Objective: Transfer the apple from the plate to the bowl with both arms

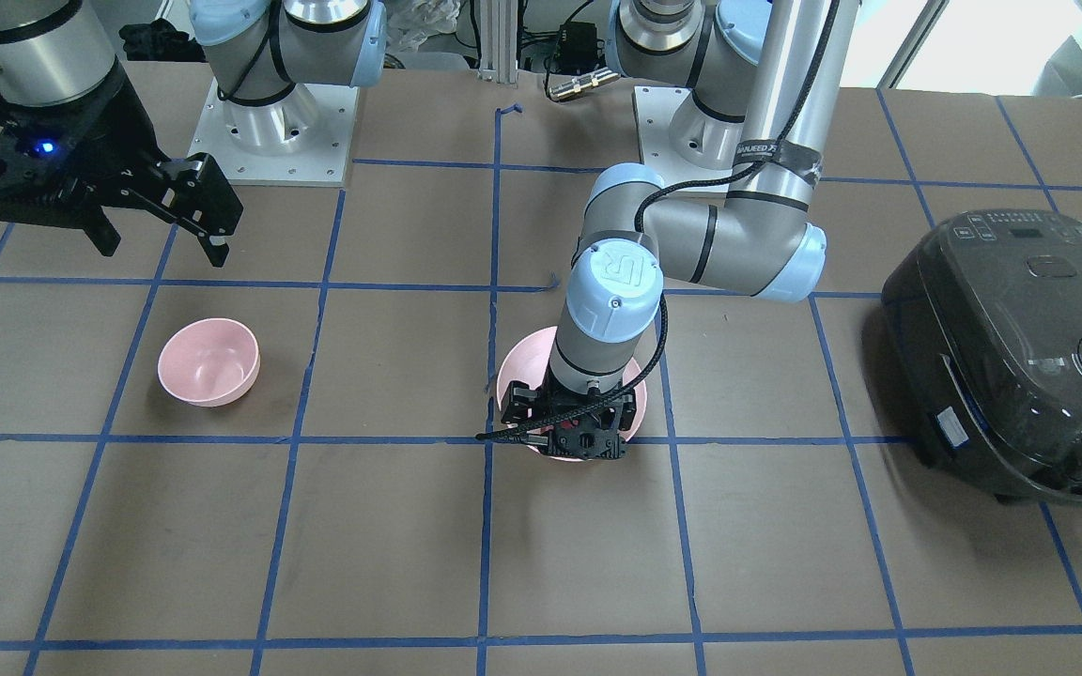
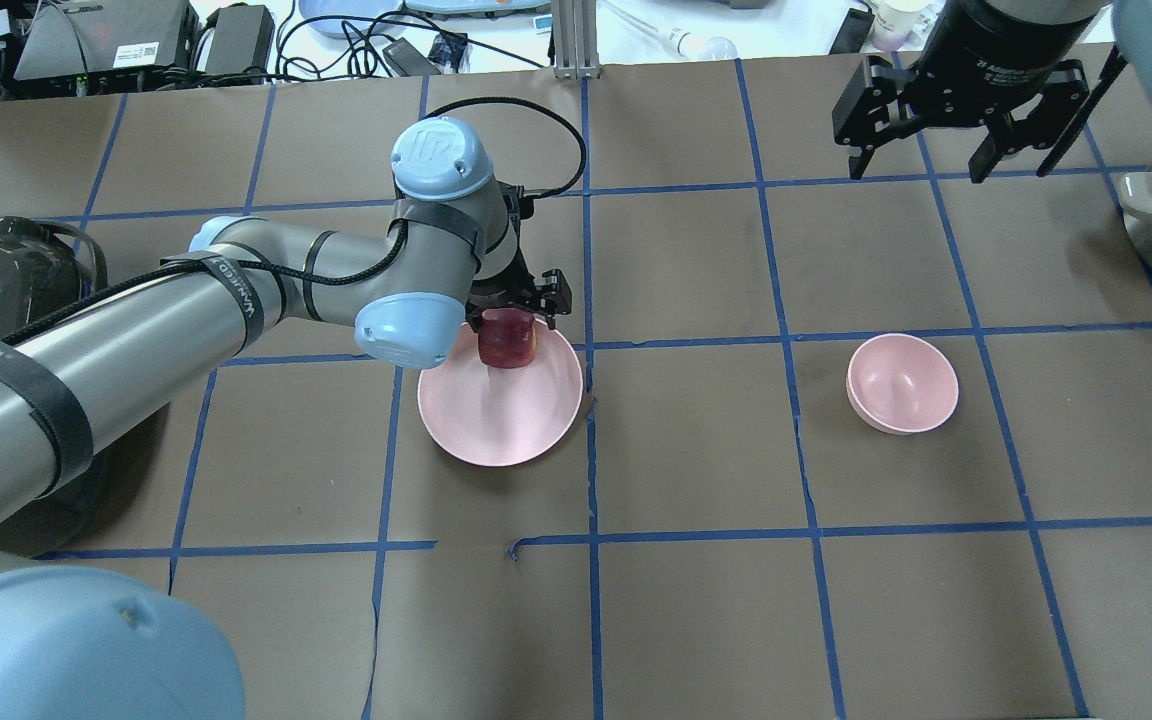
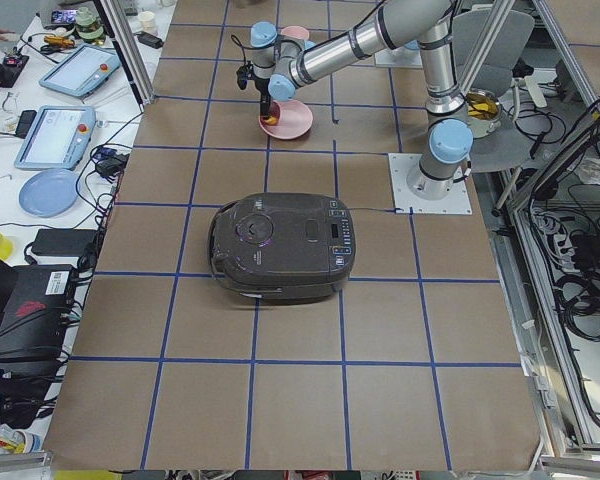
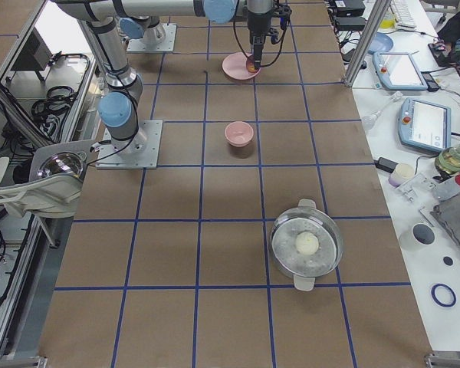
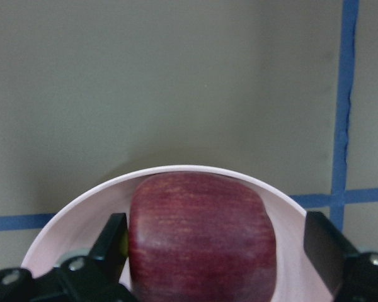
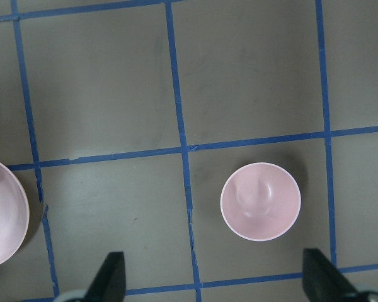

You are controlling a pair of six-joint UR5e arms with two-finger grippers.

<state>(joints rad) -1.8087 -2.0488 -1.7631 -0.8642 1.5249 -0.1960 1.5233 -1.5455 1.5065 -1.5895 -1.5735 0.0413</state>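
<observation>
Dark red, the apple (image 5: 201, 239) sits near the plate's (image 2: 506, 425) rim between the left gripper's (image 5: 215, 229) open jaws, so the grasp seems in hand and calls next for closing, while the right gripper (image 6: 214, 267), jaws open, hangs above the counter (image 2: 696, 620) near the bowl (image 2: 903, 383).

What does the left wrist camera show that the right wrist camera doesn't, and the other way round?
Only the left wrist view: the apple, close up, on the plate, inside the open left gripper. Only the right wrist view: the empty bowl, ahead of the open right gripper. Both: the plate, only its edge in the right wrist view, and the brown table with blue tape.
</observation>
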